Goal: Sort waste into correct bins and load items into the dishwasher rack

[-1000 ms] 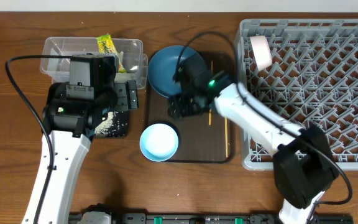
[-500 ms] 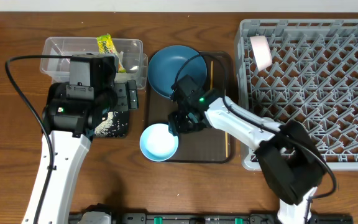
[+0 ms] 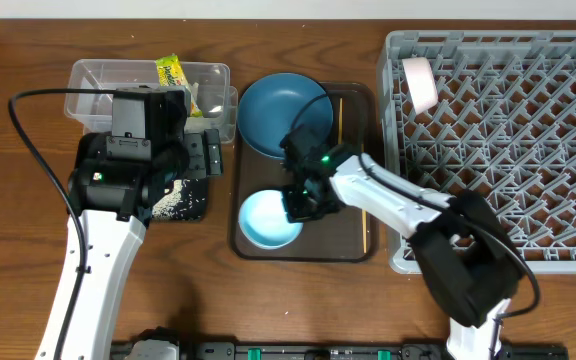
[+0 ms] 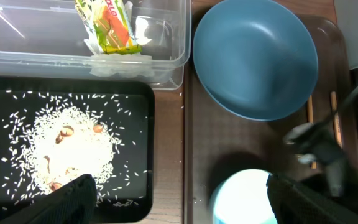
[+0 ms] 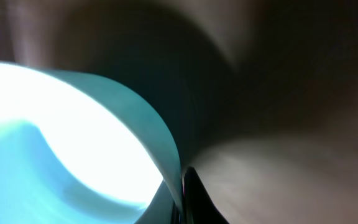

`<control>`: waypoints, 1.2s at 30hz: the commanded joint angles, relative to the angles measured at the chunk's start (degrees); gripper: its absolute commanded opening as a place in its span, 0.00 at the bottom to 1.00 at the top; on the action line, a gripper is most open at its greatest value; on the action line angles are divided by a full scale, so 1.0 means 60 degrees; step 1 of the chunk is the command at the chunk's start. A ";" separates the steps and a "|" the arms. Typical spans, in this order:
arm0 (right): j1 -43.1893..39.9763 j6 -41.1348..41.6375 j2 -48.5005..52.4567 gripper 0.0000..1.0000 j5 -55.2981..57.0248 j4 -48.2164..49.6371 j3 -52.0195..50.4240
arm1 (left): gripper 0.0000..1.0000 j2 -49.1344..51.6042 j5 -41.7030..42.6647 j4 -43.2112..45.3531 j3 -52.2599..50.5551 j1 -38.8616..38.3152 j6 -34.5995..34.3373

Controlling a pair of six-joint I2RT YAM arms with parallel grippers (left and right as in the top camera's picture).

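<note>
The right gripper (image 3: 303, 203) pinches the rim of the light blue bowl (image 3: 264, 221); the bowl sits on the brown tray (image 3: 328, 245), near the blue plate (image 3: 280, 112); the left gripper (image 4: 179, 190) is spread wide above the black tray (image 4: 135, 106) of rice (image 4: 73, 149).

No text could be read in full anywhere. The yellow-green snack wrapper (image 4: 107, 28), lying in the clear tub (image 4: 36, 37) near the counter's far left corner, bore red and orange print. Its letters were too small, crumpled and blurred to make out in full in any view.
</note>
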 commanded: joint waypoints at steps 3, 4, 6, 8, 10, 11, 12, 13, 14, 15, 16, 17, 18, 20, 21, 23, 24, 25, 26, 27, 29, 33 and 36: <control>-0.1195 -0.0127 -0.2178 0.01 0.3282 -0.1348 0.0911 | 0.90 0.0011 -0.0117 -0.0018 0.0175 -0.0007 0.0066; -0.1475 -0.0124 -0.2594 0.01 0.4116 -0.1588 0.1005 | 0.90 0.0011 -0.0117 -0.0018 0.0175 -0.0007 0.0066; -0.2018 -0.0036 -0.3340 0.01 0.6080 -0.1792 0.1060 | 0.90 0.0011 -0.0117 -0.0018 0.0175 -0.0007 0.0066; -0.2430 0.0306 -0.3869 0.01 0.7934 -0.1861 0.1060 | 0.90 0.0015 -0.0117 -0.0018 0.0175 -0.0007 0.0066; -0.2710 0.0459 -0.4124 0.01 0.9533 -0.1843 0.1060 | 0.90 0.0015 -0.0117 -0.0018 0.0175 -0.0007 0.0066; -0.2823 0.0452 -0.4164 0.01 1.0469 -0.1825 0.1060 | 0.90 0.0015 -0.0117 -0.0018 0.0175 -0.0007 0.0066; -0.2874 0.0441 -0.4156 0.01 1.1100 -0.1847 0.1060 | 0.90 0.0015 -0.0117 -0.0018 0.0175 -0.0007 0.0062; -0.2907 0.0317 -0.4091 0.01 1.1693 -0.1887 0.1056 | 0.90 0.0011 -0.0117 -0.0018 0.0175 -0.0007 0.0066; -0.2903 0.0047 -0.3956 0.01 1.2222 -0.1931 0.1056 | 0.90 0.0011 -0.0117 -0.0018 0.0175 -0.0007 0.0066; -0.2903 -0.0124 -0.3858 0.01 1.2513 -0.1960 0.1056 | 0.90 0.0015 -0.0117 -0.0018 0.0175 -0.0007 0.0062; -0.2881 -0.0331 -0.3679 0.01 1.2892 -0.2007 0.1056 | 0.90 0.0015 -0.0117 -0.0018 0.0175 -0.0007 0.0062; -0.2860 -0.0535 -0.3512 0.01 1.3216 -0.2036 0.1056 | 0.90 0.0011 -0.0117 -0.0018 0.0175 -0.0007 0.0062; -0.2830 -0.0783 -0.3289 0.01 1.3595 -0.2091 0.1056 | 0.90 0.0011 -0.0117 -0.0018 0.0175 -0.0007 0.0066; -0.2765 -0.1158 -0.2823 0.01 1.4338 -0.2222 0.1056 | 0.90 0.0015 -0.0117 -0.0018 0.0175 -0.0007 0.0066; -0.2747 -0.1279 -0.2619 0.01 1.4666 -0.2284 0.1056 | 0.90 0.0015 -0.0117 -0.0018 0.0175 -0.0007 0.0066; -0.2707 -0.1395 -0.2160 0.01 1.5365 -0.2433 0.1056 | 0.90 0.0011 -0.0117 -0.0018 0.0175 -0.0007 0.0066; -0.2692 -0.1399 -0.1934 0.01 1.5668 -0.2499 0.1056 | 0.90 0.0015 -0.0117 -0.0018 0.0175 -0.0007 0.0062; -0.2688 -0.1424 -0.1705 0.01 1.5843 -0.2539 0.1056 | 0.90 0.0011 -0.0117 -0.0018 0.0175 -0.0007 0.0066; -0.2688 -0.1439 -0.1530 0.01 1.5894 -0.2568 0.1056 | 0.90 0.0011 -0.0117 -0.0018 0.0175 -0.0007 0.0062; -0.2685 -0.1457 -0.1337 0.01 1.5886 -0.2586 0.1056 | 0.90 0.0015 -0.0117 -0.0018 0.0175 -0.0007 0.0066; -0.2634 -0.1453 -0.1031 0.01 1.5817 -0.2656 0.1056 | 0.90 0.0011 -0.0117 -0.0018 0.0175 -0.0007 0.0066; -0.2350 -0.1450 -0.0652 0.01 1.5489 -0.2732 0.1056 | 0.90 0.0011 -0.0117 -0.0018 0.0175 -0.0007 0.0066; -0.2135 -0.1450 -0.0619 0.01 1.4619 -0.2707 0.1056 | 0.90 0.0011 -0.0117 -0.0018 0.0175 -0.0007 0.0066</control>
